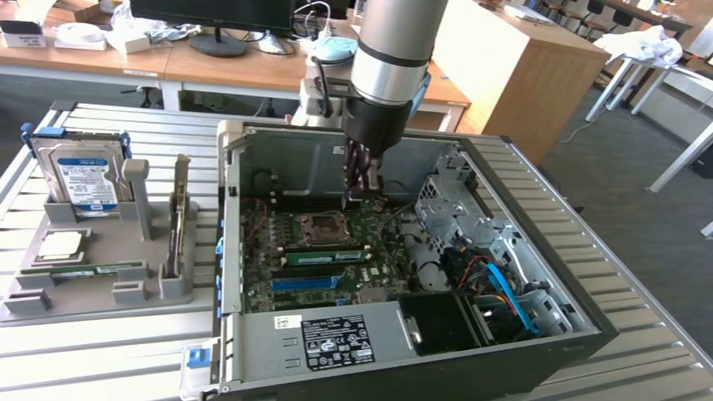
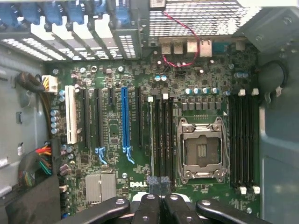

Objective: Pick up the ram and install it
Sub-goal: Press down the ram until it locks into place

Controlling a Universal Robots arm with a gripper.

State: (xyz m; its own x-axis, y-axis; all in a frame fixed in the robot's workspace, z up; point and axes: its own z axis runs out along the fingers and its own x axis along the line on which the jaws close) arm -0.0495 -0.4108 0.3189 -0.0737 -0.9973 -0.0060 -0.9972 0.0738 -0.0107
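Green ram [image 1: 323, 257] seated below tool [image 1: 359, 197]

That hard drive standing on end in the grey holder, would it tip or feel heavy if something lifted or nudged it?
The hard drive stands upright between posts of the grey holder, so a nudge probably won't topple it. Its metal-looking, boxy body suggests it is rigid and fairly heavy for its size. The smooth labelled face may be slippery.

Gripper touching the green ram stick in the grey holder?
Apart. Exterior view: the gripper hangs inside the PC case, while the ram stick lies in the grey holder outside it, clear gap between.
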